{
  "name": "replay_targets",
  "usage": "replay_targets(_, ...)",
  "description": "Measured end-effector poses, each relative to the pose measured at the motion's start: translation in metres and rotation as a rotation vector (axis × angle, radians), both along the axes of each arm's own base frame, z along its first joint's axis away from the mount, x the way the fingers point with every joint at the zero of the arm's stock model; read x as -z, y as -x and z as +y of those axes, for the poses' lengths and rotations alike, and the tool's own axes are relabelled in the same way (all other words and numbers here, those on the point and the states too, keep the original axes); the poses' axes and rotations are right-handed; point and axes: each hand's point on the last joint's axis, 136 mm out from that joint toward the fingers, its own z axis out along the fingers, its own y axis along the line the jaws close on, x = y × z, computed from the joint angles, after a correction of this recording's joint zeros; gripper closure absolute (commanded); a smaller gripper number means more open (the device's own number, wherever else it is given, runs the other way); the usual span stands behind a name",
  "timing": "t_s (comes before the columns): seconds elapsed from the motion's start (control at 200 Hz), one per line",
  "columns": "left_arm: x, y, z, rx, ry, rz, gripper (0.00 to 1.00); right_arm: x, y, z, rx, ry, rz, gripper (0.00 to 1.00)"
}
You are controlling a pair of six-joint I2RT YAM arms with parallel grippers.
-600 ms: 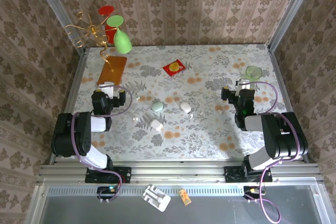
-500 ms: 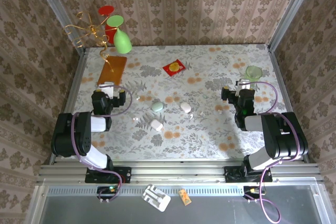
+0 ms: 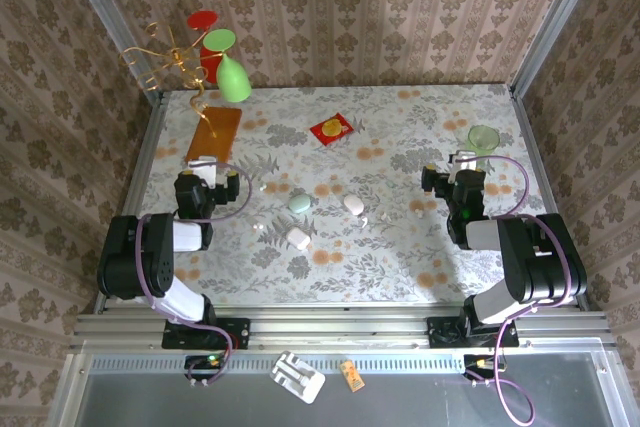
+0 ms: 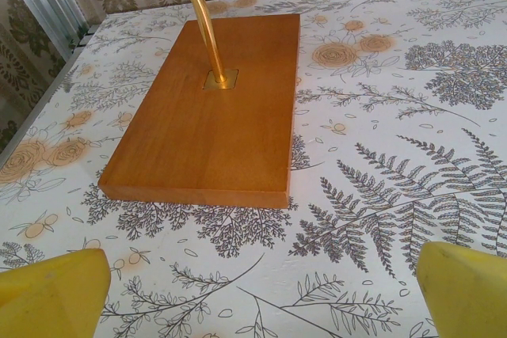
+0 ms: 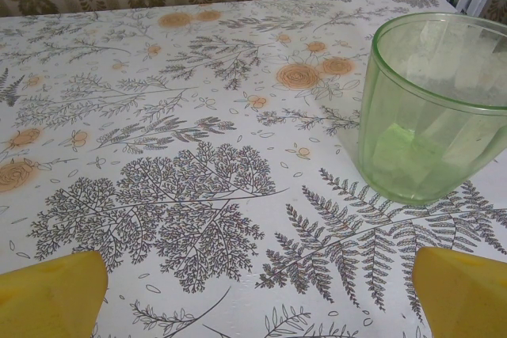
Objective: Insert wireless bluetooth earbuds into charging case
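Floral-patterned table [image 3: 400,257] inside a booth of damask wallpaper [image 3: 400,7] with aluminium corner posts [image 3: 105,12]. The earbuds [image 3: 258,226] lie loose on the cloth around mid-table as tiny white pieces, too small to judge their orientation. One sits just left of the cases, and another speck lies right of them. None can be seen seated in a case. The pale green case [image 3: 299,203] and two white cases [image 3: 353,204] lie close together at the table's centre, apart from one another. Whether any lid is raised cannot be told.

Further out, a red packet [image 3: 331,129] lies toward the back. At back left, a wooden board [image 4: 206,124] carries a brass rod [image 4: 198,13] fixed in it. A green cup [image 5: 432,108] stands upright at the right edge. The left claw [image 4: 257,306] is spread wide over bare cloth just short of the board, grasping nothing. The right claw [image 5: 257,298] is likewise spread and unloaded, with the cup just ahead of its right finger. Against the frames of half a second earlier, no item and neither arm has shifted position.
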Motion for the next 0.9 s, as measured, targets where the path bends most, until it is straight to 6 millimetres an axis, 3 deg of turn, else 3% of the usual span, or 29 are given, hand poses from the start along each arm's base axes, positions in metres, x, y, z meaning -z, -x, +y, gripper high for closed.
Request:
replay_targets(0.415,-0.001,0.0,0.001,-0.013,-0.008,-0.003,0.0,0.0,0.0,0.0,-0.001,0.001,0.0,0.0)
replay_targets(0.535,-0.015,0.005,-0.005,-0.017,-0.026,-0.022,0.0,-0.005,0.002,0.002,-0.013,0.004,0.001,0.0)
replay_targets(0.745,-0.062,0.017,-0.028,0.03,-0.053,-0.094,0.0,-0.058,0.016,0.018,-0.091,-0.004,-0.073,0.0)
replay_targets(0.9,-0.077,0.026,-0.04,0.038,-0.029,-0.076,0.0,-0.084,0.028,0.057,-0.227,-0.008,-0.095,0.0)
